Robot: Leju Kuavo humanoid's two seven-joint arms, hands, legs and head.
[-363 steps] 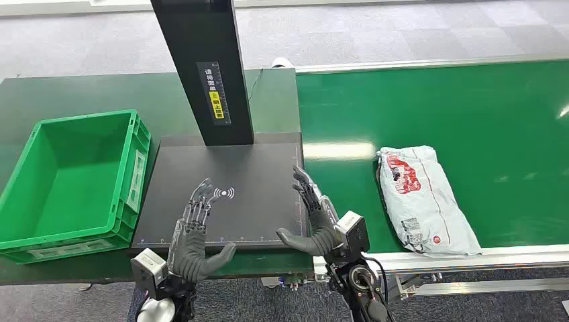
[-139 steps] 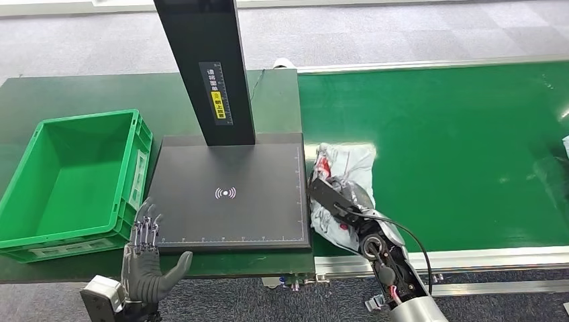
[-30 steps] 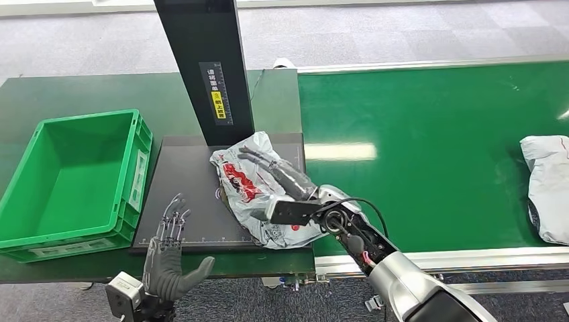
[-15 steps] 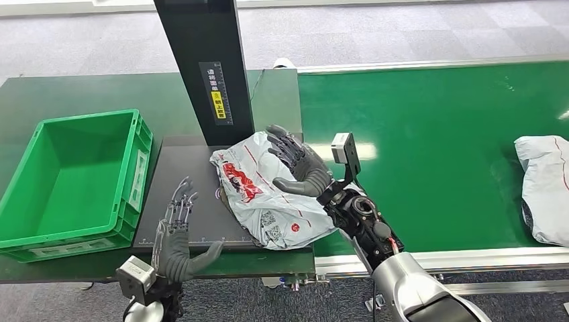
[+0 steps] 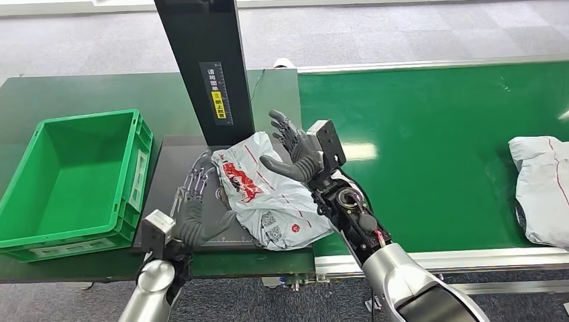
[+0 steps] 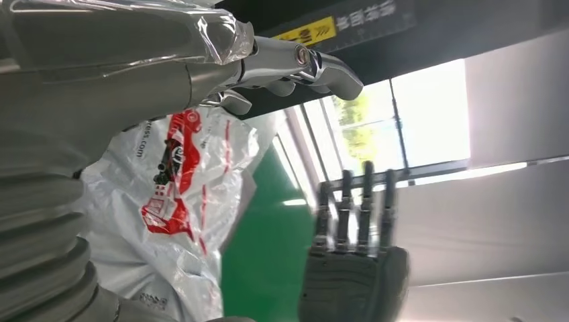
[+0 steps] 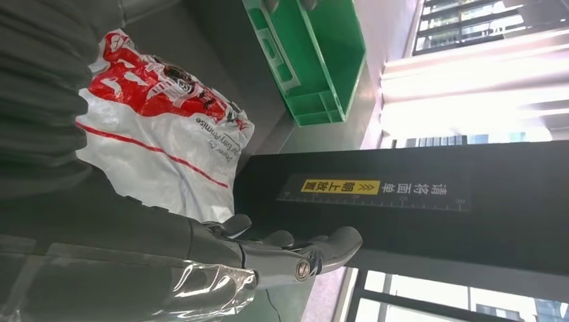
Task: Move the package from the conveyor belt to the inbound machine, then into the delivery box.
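The white-and-red package (image 5: 268,198) lies on the dark inbound machine (image 5: 174,174), with the right hand (image 5: 295,154) raised just above its 1 o'clock edge, fingers apart and empty, and the left hand (image 5: 194,204) at its 9 o'clock side, fingers spread flat, the green delivery box (image 5: 40,225) farther toward 9 o'clock.

a second white parcel (image 5: 542,188) lies far along the belt

The package (image 5: 268,194) is glossy, crinkled plastic film; the crate (image 5: 67,176) is smooth hard plastic; the scanner plate (image 5: 174,161) is matt black.
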